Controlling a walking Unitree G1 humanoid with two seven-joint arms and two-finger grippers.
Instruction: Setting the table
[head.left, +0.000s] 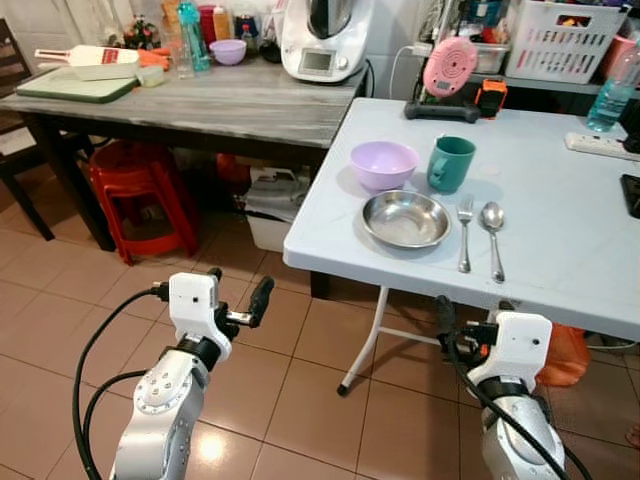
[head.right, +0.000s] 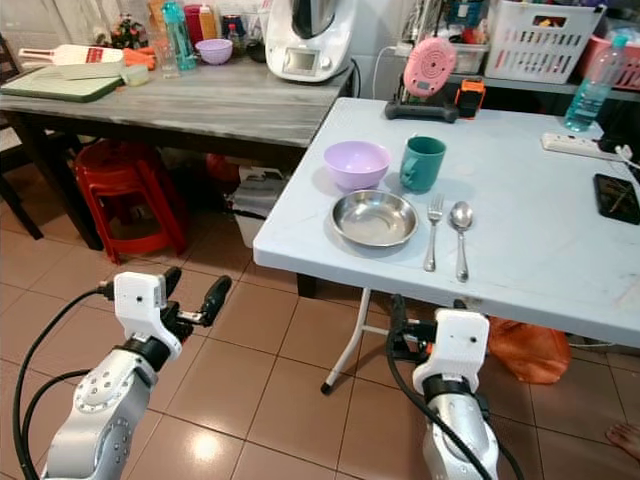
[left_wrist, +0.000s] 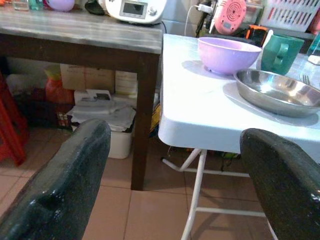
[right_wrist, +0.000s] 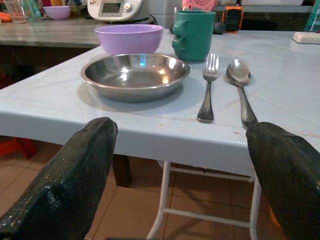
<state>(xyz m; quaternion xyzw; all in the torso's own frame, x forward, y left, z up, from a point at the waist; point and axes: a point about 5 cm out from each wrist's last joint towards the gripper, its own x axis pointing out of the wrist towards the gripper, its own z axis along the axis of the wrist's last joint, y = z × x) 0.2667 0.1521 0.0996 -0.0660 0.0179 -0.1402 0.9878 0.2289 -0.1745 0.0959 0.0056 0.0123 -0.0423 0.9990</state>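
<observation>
Ahead of my two grippers stands a pale blue folding table (head.left: 560, 250), its near edge just beyond and below my fingertips. My left gripper (head.left: 235, 300) hangs high over the tiled floor, off the table's left corner, fingers spread wide and empty. My right gripper (head.right: 400, 330) sits above table height, in front of the place setting, also wide open and holding nothing.

On the table lies a shallow steel plate (head.left: 405, 219). I judge it light, rigid and slippery; its thin raised rim is the place to pinch. Behind it sit a lilac bowl (head.left: 384, 164), likely light plastic, best gripped at the lip, and beside that a green mug (head.left: 450, 163), heavier and possibly breakable, best taken across its wall or by the handle.

Just right of the plate, side by side, lie a fork (head.left: 465, 232) and a spoon (head.left: 493, 238). Both are thin, flat and slick; mid-handle is where I would grip.
</observation>
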